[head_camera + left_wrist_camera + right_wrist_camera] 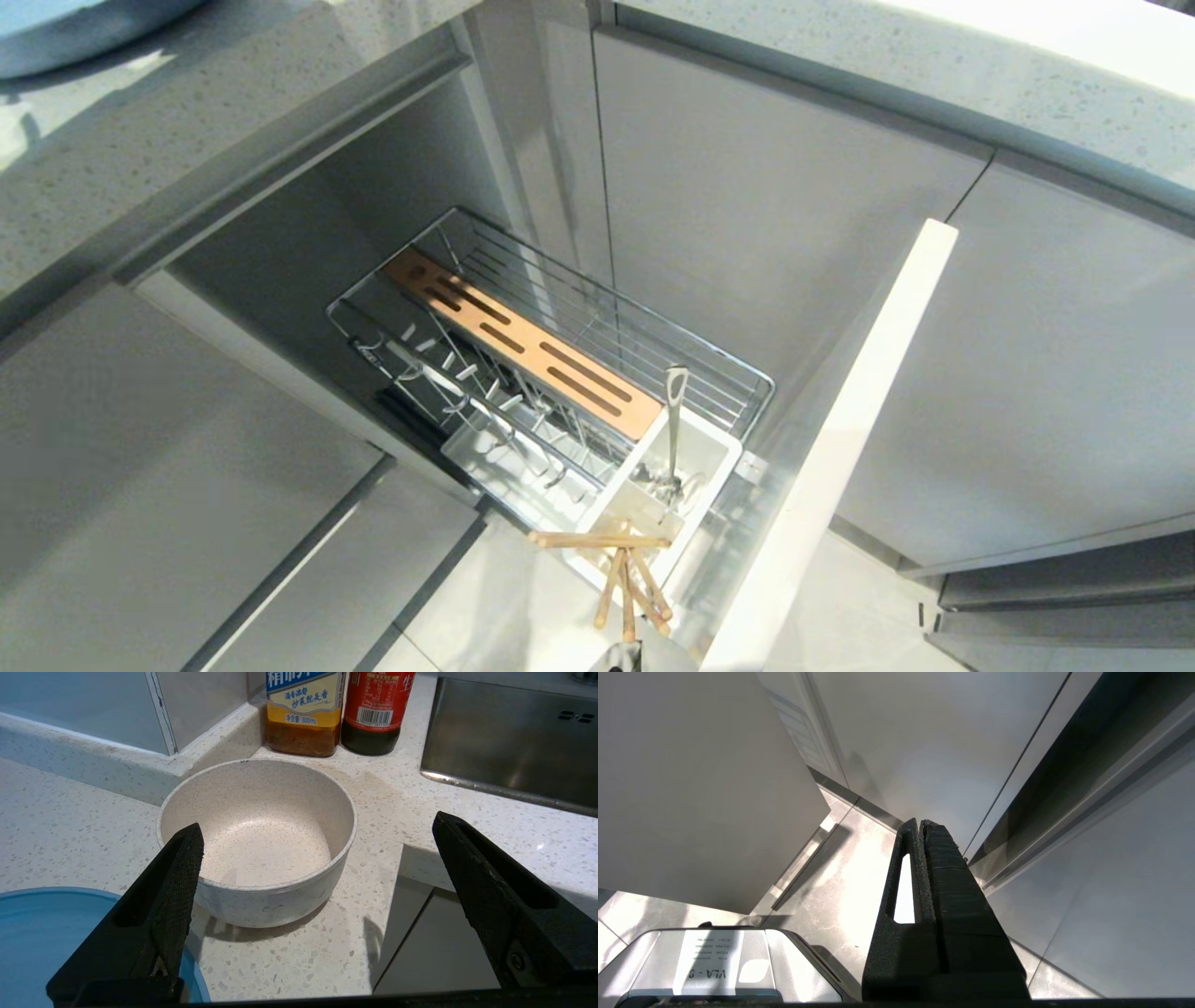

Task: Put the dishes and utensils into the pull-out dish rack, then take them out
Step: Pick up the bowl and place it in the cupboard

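The left gripper (317, 830) hung over the speckled worktop (70, 830) with its fingers (180, 882) spread wide apart, holding nothing. The cream-white bowl (261, 826) stood upright on the worktop between and just beyond them, one finger close by its near rim. An edge of the light-blue plate (42, 933) lay on the worktop just beside the bowl. Behind the bowl stood a yellow-labelled bottle (303, 714) and a red-labelled bottle (376, 714) next to each other, with the steel sink (514, 742) off to one side.

In the head view the dish rack (597, 327) stood pulled out of the cabinet, its wooden strip (523, 341) running along the wire basket and its pale front panel (840, 448) at the near end. The silver utensil (674, 420) stood upright in the white caddy (709, 457). The wooden chopsticks (625, 574) rested at the caddy's near end, one lying across the others.

The right gripper (922, 826) was down by the cabinet fronts above the floor (840, 872), fingers pressed together and empty.
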Tool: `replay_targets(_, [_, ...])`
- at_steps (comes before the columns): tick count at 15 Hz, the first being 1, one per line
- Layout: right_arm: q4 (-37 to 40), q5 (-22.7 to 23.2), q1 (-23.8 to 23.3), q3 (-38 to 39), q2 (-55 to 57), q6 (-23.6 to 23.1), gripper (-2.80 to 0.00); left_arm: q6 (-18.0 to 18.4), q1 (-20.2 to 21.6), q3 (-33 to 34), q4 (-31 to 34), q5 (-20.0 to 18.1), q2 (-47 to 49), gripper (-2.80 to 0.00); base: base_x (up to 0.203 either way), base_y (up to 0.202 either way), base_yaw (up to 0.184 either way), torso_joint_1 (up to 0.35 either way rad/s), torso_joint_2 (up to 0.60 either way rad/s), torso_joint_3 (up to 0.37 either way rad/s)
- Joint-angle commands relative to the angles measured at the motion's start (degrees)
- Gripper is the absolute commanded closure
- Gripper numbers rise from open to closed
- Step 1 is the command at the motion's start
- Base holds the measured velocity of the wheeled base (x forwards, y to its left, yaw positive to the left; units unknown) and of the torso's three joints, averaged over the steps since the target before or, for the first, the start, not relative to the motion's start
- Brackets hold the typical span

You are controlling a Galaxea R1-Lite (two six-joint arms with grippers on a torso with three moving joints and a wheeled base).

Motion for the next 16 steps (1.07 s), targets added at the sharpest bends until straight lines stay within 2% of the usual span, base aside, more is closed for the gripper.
replay_targets(1, [0.0, 0.0, 0.0, 0.0, 0.0, 0.0, 0.0, 0.1, 0.7, 0.0, -0.1, -0.4, 0.8, -2.8, 0.0, 0.0, 0.0, 0.0, 0.0, 0.0])
replay_targets(3, [0.0, 0.0, 0.0, 0.0, 0.0, 0.0, 0.0, 0.1, 1.2, -0.1, -0.1, -1.6, 1.1, -2.8, 0.0, 0.0, 0.0, 0.0, 0.0, 0.0])
replay_targets(16, [0.0, 0.0, 0.0, 0.1, 0.0, 0.0, 0.0, -0.5, 1.9, 0.1, 0.9, -1.4, 2.6, -2.8, 0.0, 0.0, 0.0, 0.0, 0.0, 0.0])
